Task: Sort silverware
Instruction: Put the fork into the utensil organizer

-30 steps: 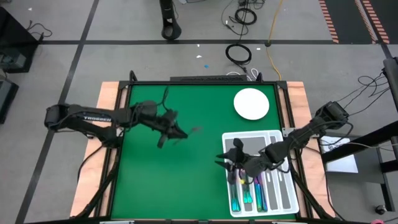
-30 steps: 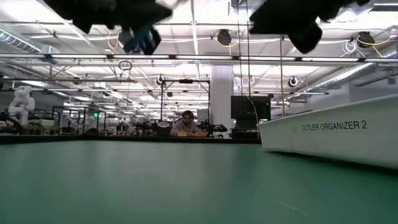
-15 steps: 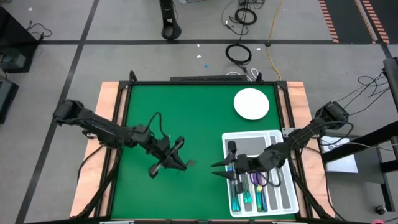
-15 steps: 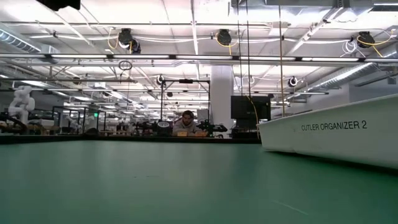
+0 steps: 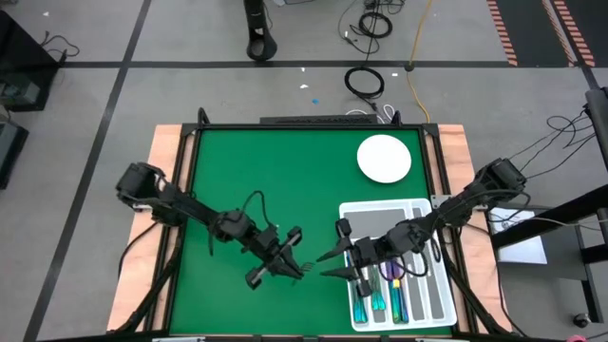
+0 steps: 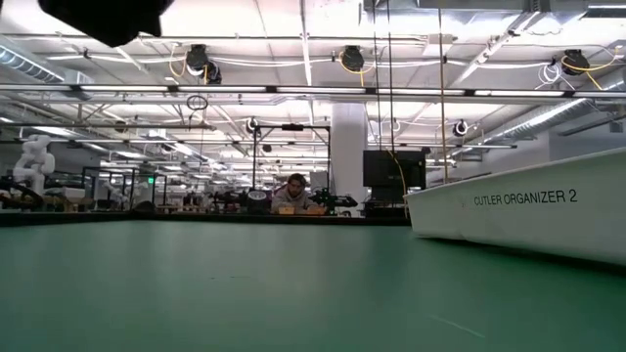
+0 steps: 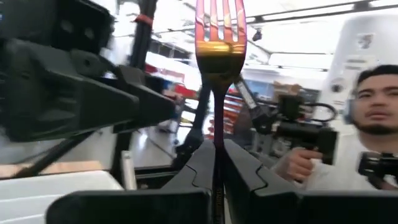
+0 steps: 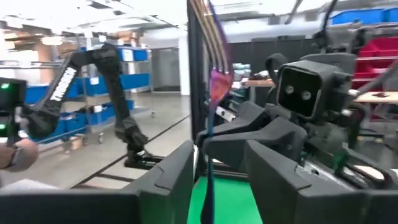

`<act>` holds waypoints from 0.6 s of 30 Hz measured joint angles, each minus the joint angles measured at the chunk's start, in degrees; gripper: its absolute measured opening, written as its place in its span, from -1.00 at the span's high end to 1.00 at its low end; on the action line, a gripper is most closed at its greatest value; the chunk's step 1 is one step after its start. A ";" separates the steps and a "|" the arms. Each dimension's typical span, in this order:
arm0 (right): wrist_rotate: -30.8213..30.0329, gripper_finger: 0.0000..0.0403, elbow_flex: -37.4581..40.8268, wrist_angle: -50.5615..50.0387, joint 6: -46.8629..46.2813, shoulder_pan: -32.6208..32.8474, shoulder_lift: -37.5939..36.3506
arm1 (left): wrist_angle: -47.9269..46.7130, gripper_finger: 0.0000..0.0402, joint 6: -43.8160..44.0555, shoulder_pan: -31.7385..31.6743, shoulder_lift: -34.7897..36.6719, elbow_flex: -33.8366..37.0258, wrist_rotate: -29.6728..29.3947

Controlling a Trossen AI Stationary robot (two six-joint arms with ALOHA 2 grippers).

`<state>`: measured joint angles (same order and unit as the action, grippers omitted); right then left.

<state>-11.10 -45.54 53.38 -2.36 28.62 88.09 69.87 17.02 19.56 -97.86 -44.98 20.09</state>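
- Holding a fork [image 7: 219, 43] upright, our left gripper [image 5: 288, 258] has its fingers [image 7: 202, 165] clenched on the handle; in the left wrist view the tines stand well clear above the fingertips and the stem runs down between the two dark pads.
- In the high view we see the left gripper over the green table [image 5: 247, 171], near the front edge and just beside the white tray [image 5: 426, 204], pointing toward the right arm.
- Our right gripper [image 5: 334, 263] sits at the left rim of that tray, its fingers [image 5: 324, 255] spread apart and aimed at the left gripper; the two grippers are close, tip to tip.
- In the right wrist view the fork [image 8: 214, 81] appears as a slim iridescent strip standing between our right gripper's two fingers [image 8: 168, 174], with the left gripper's body [image 8: 305, 93] directly behind it.
- The right fingers do not touch the fork; a gap shows on each side of the stem.
- Sorted silverware [image 5: 375, 299] lies lengthwise in the tray's long compartments, handles toward the front edge of the table, below the right gripper.
- A round white plate [image 5: 384, 159] rests on the table behind the tray, apart from both grippers.
- In the low view the tray wall [image 6: 518, 210] reads "CUTLER ORGANIZER 2"; a dark arm part [image 6: 103, 18] shows at the top left corner.
- A person [image 7: 367, 124] holding a camera rig shows beyond the table in the left wrist view.
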 joint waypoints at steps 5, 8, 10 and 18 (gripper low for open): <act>6.99 0.15 0.00 2.02 -0.96 -0.57 -0.04 | 0.41 0.91 0.68 -0.01 -1.08 -3.25 5.54; 8.90 0.06 0.00 2.69 -0.61 -0.54 -0.09 | 0.16 0.91 0.66 0.02 -1.11 -3.55 5.84; 8.90 0.01 0.00 2.63 -0.29 -0.57 -0.09 | 0.19 0.91 0.66 0.01 -1.12 -3.64 5.84; 8.43 -0.03 0.00 3.16 1.75 -0.61 -0.09 | -0.86 0.91 -1.33 0.04 -1.12 -3.64 1.89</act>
<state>-2.68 -45.54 56.54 -0.62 28.02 88.01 69.02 15.69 19.60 -98.98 -48.62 21.98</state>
